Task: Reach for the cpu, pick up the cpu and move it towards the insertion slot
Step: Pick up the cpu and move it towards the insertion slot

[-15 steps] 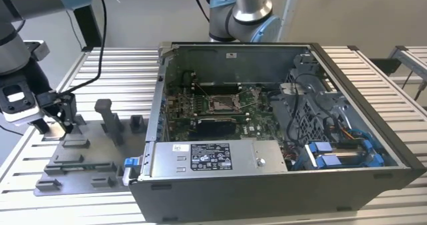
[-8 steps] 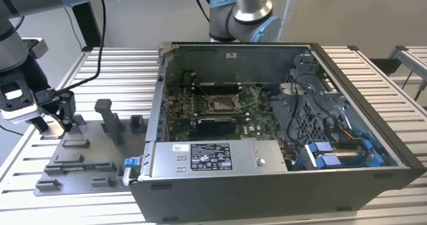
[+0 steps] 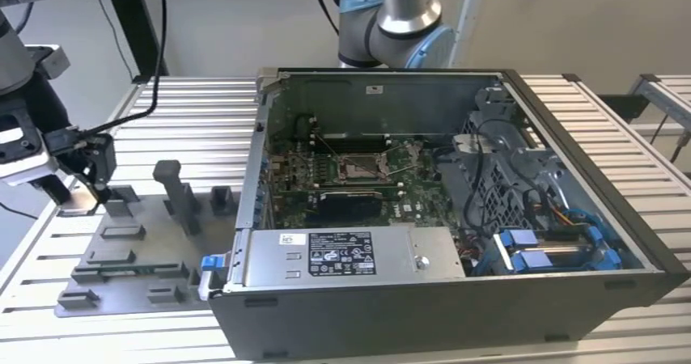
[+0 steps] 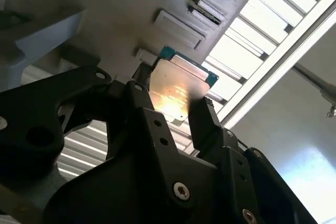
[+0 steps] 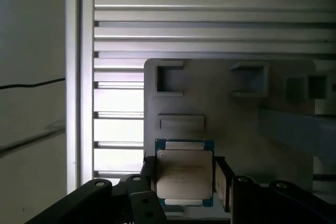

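Hand (image 5: 185, 183): we see it closed on the chip (image 5: 184, 169), one finger (image 5: 220, 179) against each side edge.
Chip: between the fingers over the grey tray (image 5: 236, 124); lifted, not resting.
Socket (image 3: 362, 167): inside the computer case (image 3: 432, 315), well apart from the hand.

One cpu (image 5: 184, 174) is counted, and one pincer (image 5: 185, 182) with two fingers (image 5: 222, 179). One case (image 3: 432, 315) is seen on the one slatted surface (image 3: 194, 113), with one slot (image 3: 360, 167) inside it. One power supply (image 3: 345, 255) is counted within the case. One grey fixture plate (image 3: 135, 287) is counted.
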